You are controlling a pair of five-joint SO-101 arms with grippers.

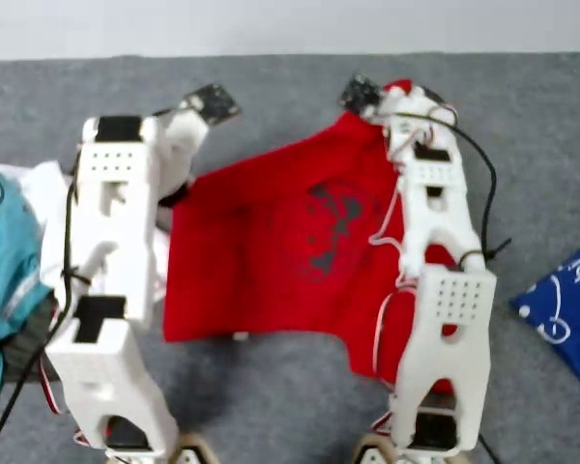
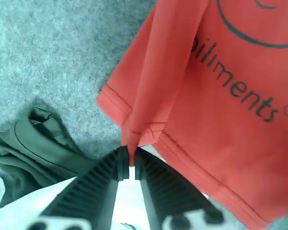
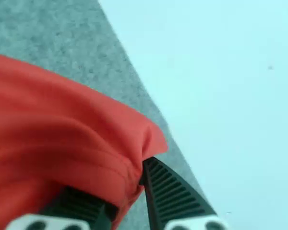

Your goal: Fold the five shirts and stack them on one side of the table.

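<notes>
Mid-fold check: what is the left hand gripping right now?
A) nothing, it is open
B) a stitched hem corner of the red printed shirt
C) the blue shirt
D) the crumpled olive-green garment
B: the left hand is shut on a stitched hem corner of the red printed shirt, while the crumpled olive-green garment lies loose beside it.

Grey felt-like table cover (image 1: 271,387), pale plain surface (image 1: 271,24) running along beyond its far edge

Cropped dark lettering (image 2: 233,85) on the front of the red shirt (image 2: 182,143)
</notes>
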